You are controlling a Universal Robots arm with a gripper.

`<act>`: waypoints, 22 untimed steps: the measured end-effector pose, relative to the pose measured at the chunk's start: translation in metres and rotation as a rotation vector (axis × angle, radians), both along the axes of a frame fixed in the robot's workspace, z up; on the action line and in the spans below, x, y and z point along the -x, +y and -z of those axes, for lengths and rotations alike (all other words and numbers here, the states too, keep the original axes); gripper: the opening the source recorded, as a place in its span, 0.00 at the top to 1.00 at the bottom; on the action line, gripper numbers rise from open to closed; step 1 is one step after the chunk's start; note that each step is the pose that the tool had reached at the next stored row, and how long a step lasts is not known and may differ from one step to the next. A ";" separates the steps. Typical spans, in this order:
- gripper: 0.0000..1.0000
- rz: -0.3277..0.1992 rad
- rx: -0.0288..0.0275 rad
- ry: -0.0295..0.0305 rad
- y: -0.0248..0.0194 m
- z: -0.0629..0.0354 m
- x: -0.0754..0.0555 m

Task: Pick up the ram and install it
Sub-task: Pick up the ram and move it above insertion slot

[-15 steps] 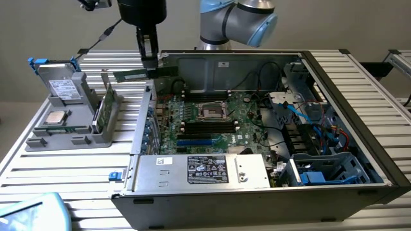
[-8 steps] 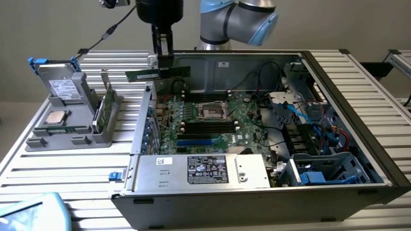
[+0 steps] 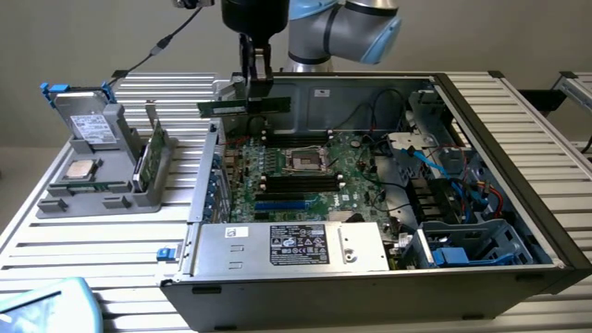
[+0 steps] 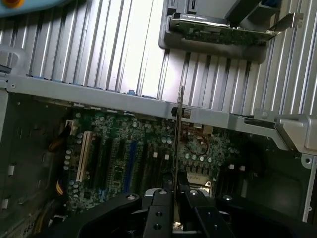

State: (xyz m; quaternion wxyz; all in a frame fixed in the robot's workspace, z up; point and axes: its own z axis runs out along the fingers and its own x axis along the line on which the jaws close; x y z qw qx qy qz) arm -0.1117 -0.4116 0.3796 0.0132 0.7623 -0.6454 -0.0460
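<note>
Green ram [image 3: 224, 107], blue-grey arm [image 3: 356, 28]

No text legible. Black label [image 3: 299, 244] on power supply [image 3: 218, 258], case front edge: print too small. White sticker [image 3: 90, 127] on drive [image 3: 82, 104]: unreadable.

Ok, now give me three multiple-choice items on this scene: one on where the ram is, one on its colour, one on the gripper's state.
1. Where is the ram?
A. in the air above the open computer case
B. on the floor
C. in a person's hand

2. What colour is the ram's board?
A. blue
B. green
C. red

3. How is the gripper?
A. open and empty
B. shut on the ram
C. shut on a cable

Answers:
1. A: it hangs level over the case.
2. B: its face shows green.
3. B: the gripper clamps the ram's upper edge.
</note>
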 end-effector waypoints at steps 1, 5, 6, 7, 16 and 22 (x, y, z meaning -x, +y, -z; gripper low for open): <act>0.86 0.000 0.0017 0.0039 0.0000 0.0000 -0.003; 0.86 0.000 0.0061 0.0172 0.0000 -0.0002 -0.018; 0.86 0.000 0.0071 0.0203 0.0000 -0.0002 -0.022; 0.86 0.000 0.0079 0.0234 0.0000 -0.0003 -0.026; 0.86 0.000 0.0128 0.0426 0.0000 0.0018 -0.061; 0.86 0.021 0.0136 0.0429 0.0001 0.0117 -0.070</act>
